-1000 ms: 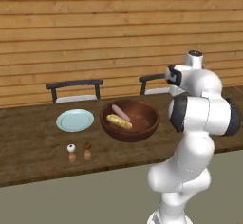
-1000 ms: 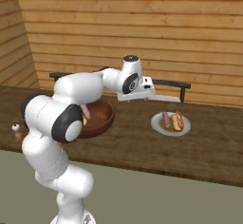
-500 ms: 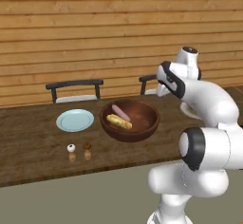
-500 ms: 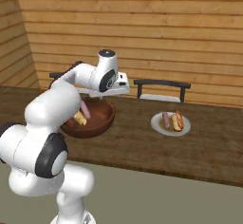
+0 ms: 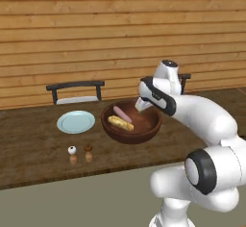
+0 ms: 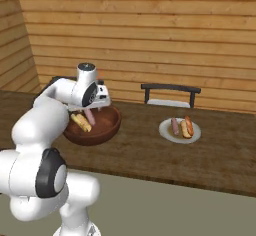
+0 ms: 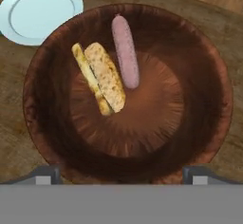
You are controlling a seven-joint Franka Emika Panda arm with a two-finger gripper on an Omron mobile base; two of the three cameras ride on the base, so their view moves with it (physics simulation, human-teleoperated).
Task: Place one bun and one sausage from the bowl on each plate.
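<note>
Start at your left: the empty plate (image 5: 76, 122) sits on the table (image 5: 29, 144) just beside the bowl (image 5: 132, 125), with nothing on it yet, and two small shakers (image 5: 79, 154) stand in front of it, nearer the edge. Move right to the bowl and you find one bun (image 7: 100, 77) and one sausage (image 7: 126, 51) lying side by side on its floor, the bun split open, the sausage touching or nearly touching it along one side. The gripper (image 5: 140, 107) hangs above the bowl's right half, pointing down into it; in the hand view you look straight down at both items. Only the two finger bases show low in that view, set wide, so the jaws look open and carry nothing, though you cannot see the tips themselves. Further right, well apart from the bowl, the second plate (image 6: 167, 131) already holds a bun between two reddish pieces, so that half of the job looks done, possibly with one sausage too many; the picture is too small to be sure. What remains for you, judging from this, is the left plate: pick the sausage or the bun out of the bowl, carry it over, then return for the other.
</note>
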